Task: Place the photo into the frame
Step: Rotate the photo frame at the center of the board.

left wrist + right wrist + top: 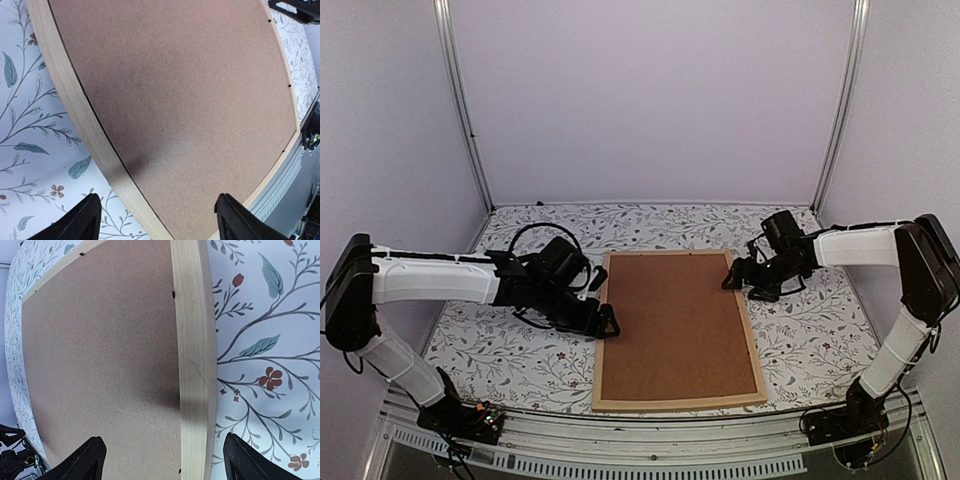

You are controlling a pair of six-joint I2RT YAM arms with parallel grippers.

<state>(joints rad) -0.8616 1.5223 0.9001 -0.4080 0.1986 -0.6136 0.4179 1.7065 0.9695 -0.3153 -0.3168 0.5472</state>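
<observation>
The frame [680,402], thin light wood, lies flat in the middle of the desk [500,350] between the two arms, its long bars running away from the arm bases and its near short bar close to the desk's front edge. A plain brown backing board [675,320] fills it from bar to bar, facing up; what lies beneath the board is hidden. Small dark tabs [173,294] show here and there where board meets wood. At the frame's left long bar, a little below its midpoint, are the left jaws, reaching in from the left arm [430,280]; in the left wrist view its fingers [80,222] stand wide apart, one over the flowered desk cover and the other over the board, with the wooden bar [75,115] passing between them, and they have hold of nothing. The right jaws, on the right arm [855,245], are at the right long bar close to the far right corner; their fingers [82,462] also stand wide apart, straddling the bar [192,365], one over the board and one over the desk cover, gripping nothing.
</observation>
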